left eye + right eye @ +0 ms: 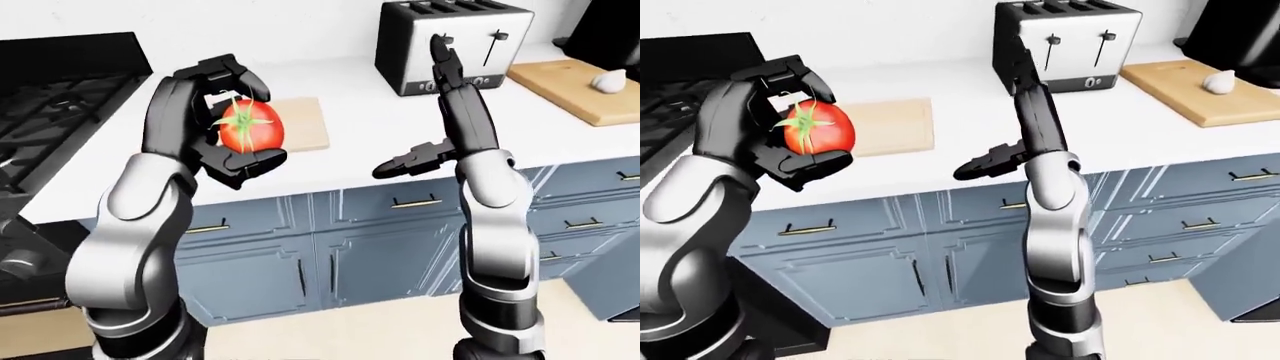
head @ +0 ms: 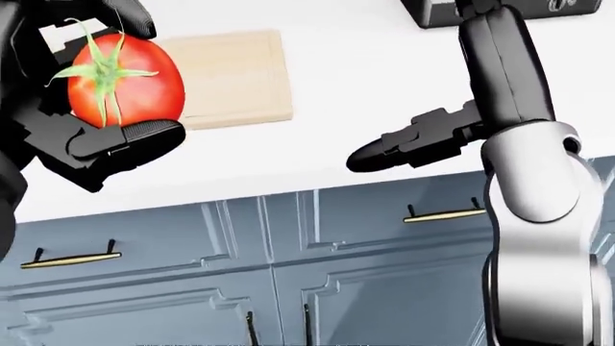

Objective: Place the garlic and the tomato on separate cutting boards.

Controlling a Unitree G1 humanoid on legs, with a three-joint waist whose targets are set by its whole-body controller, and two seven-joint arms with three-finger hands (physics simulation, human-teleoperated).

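Left-eye view
- Tomato (image 1: 250, 126): gripped in left hand (image 1: 222, 120), fingers closed round it, held above the white surface (image 1: 400, 127), just left of the pale cutting board (image 1: 305, 124); not yet set down.
- Garlic (image 1: 608, 80): lying on the darker cutting board (image 1: 575, 90) at right; that half judged done.
- Right hand (image 1: 440, 105): raised upright before the toaster (image 1: 455, 45), fingers spread, holding nothing.
- Writing: none readable on toaster or boards.

Head view
- Tomato (image 2: 125, 79): green stem up, clamped between black fingers (image 2: 125, 137); pale cutting board (image 2: 231, 76) bare beside it.
- Left to do: lower tomato onto that board, release.
- Drawer handles (image 2: 442, 213): plain, no labels.

Right-eye view
- Garlic (image 1: 1218, 81): on its board, top right, well apart from tomato.
- Stove (image 1: 670, 97): dark, at left edge; no brand legible.
- Progress: judged about halfway.
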